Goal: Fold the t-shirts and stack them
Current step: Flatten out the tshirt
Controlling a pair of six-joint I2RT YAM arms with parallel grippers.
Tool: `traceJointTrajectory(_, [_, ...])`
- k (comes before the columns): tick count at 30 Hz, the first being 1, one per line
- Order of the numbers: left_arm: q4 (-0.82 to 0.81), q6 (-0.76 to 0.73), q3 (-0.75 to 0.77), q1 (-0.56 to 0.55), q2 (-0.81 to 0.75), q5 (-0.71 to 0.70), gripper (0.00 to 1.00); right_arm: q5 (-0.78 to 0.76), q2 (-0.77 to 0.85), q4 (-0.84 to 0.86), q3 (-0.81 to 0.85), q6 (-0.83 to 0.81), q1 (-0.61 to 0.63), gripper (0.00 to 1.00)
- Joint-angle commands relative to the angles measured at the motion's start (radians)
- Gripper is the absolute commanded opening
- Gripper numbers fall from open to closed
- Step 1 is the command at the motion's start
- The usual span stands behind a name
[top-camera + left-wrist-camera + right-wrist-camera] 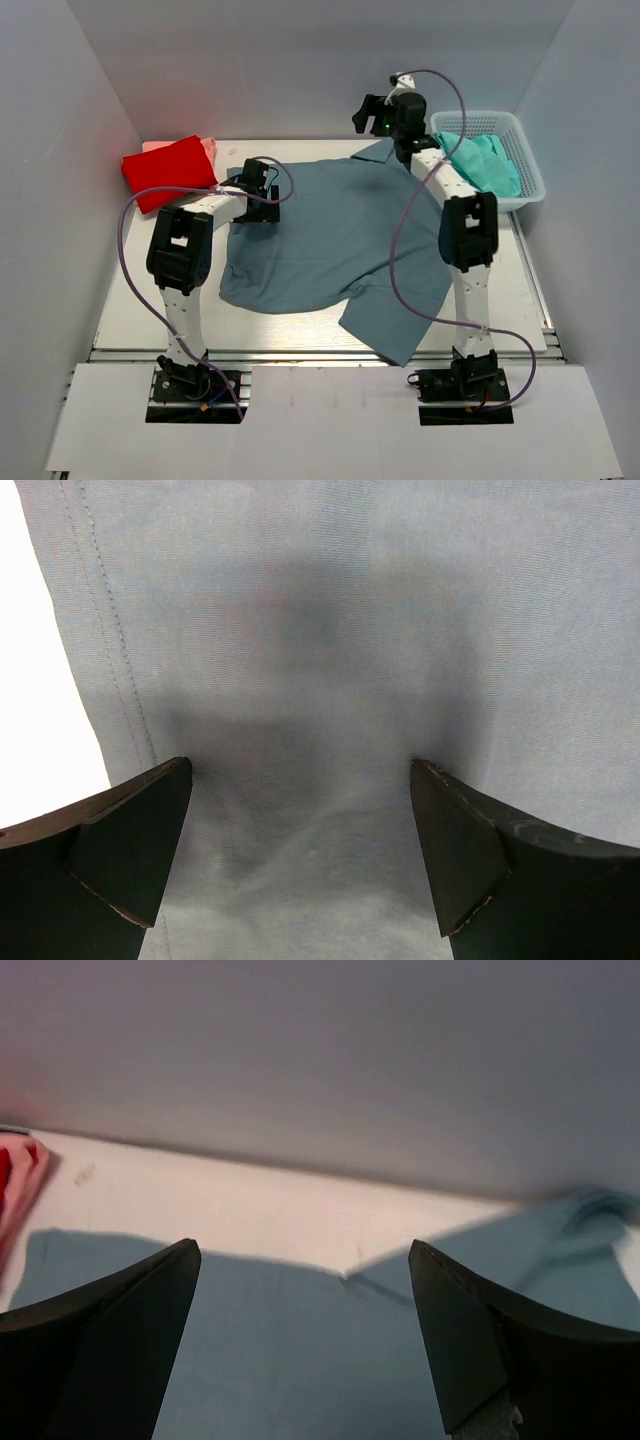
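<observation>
Got a blue-grey shirt spread open across the middle of the table, a bit rumpled, one corner reaching the near edge. Folded red shirt lying on a pink one at far left, and a teal shirt piled in the basket at far right. Left gripper low over the blue-grey cloth by its left hem, fingers spread wide, holding nothing. Right gripper up above the collar end, also wide apart and empty.
</observation>
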State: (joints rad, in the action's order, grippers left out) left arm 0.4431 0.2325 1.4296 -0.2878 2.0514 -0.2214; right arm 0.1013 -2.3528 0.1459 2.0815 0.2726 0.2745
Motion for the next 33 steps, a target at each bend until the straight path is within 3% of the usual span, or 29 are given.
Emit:
traceJointTrajectory(1, [0.046, -0.012, 0.029, 0.01, -0.048, -0.021, 1.0, -0.064, 0.165, -0.118, -0.181, -0.075, -0.012, 0.9])
traceJointTrajectory(9, [0.077, 0.018, 0.169, 0.019, 0.004, -0.058, 1.0, -0.23, 0.41, -0.284, -0.53, 0.006, -0.012, 0.9])
traceJointTrajectory(18, [0.031, -0.002, 0.376, 0.091, 0.188, 0.097, 1.0, -0.284, 0.517, -0.339, -0.836, 0.112, -0.018, 0.9])
traceJointTrajectory(25, [0.069, -0.002, 0.538, 0.13, 0.378, 0.149, 1.0, -0.308, 0.44, -0.396, -0.819, 0.122, -0.029, 0.9])
traceJointTrajectory(33, [0.071, -0.045, 0.751, 0.162, 0.576, 0.244, 1.0, -0.308, 0.179, -0.557, -0.522, 0.156, -0.061, 0.9])
